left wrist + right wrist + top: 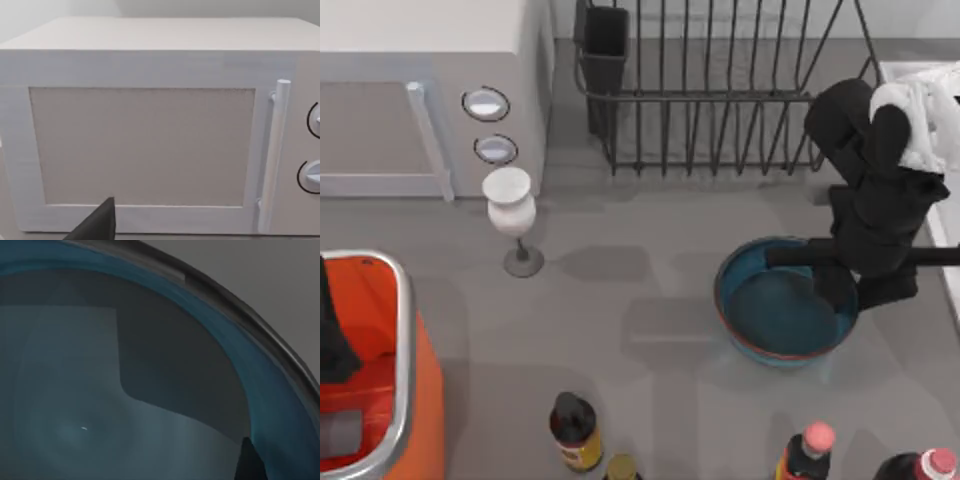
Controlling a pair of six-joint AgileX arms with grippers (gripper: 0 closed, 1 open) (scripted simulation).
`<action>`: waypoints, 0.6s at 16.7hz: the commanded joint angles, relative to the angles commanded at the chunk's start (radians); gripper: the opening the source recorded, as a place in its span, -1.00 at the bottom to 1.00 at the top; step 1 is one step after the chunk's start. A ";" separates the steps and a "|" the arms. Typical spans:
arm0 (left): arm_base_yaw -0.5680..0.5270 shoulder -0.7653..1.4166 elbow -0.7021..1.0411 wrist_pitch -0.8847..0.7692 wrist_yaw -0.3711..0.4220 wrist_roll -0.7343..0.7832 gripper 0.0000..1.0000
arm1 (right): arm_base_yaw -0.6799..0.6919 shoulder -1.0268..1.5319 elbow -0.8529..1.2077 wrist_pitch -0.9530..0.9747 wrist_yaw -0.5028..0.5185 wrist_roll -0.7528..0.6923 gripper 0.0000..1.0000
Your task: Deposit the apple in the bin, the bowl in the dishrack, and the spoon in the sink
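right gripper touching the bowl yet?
Cannot tell. In the top view the right gripper overlaps the bowl at its right rim, hiding any contact; the right wrist view shows the bowl's inside close up, no clear contact.
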 joint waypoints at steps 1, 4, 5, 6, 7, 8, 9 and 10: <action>0.000 0.000 0.000 0.000 0.000 0.000 1.00 | 0.000 -0.006 0.021 -0.024 0.000 0.000 -1.00; 0.000 0.000 0.000 0.000 0.000 0.000 1.00 | -0.002 -0.036 0.109 -0.153 0.000 0.001 -1.00; 0.000 0.000 0.000 0.000 0.000 0.000 1.00 | -0.002 -0.049 0.141 -0.208 0.000 0.000 -1.00; 0.000 0.000 0.000 0.000 0.000 0.000 1.00 | -0.002 -0.062 0.173 -0.259 0.000 -0.001 -1.00; 0.000 0.000 0.000 0.000 0.000 0.000 1.00 | -0.003 -0.075 0.203 -0.299 0.000 -0.002 -1.00; 0.000 0.000 0.000 0.000 0.000 0.000 1.00 | -0.003 -0.087 0.228 -0.329 0.000 -0.003 -1.00; 0.000 0.000 0.000 0.000 0.000 0.000 1.00 | -0.004 -0.096 0.245 -0.348 0.000 -0.003 -1.00; 0.000 0.000 0.000 0.000 0.000 0.000 1.00 | -0.004 -0.100 0.253 -0.357 0.000 -0.004 -1.00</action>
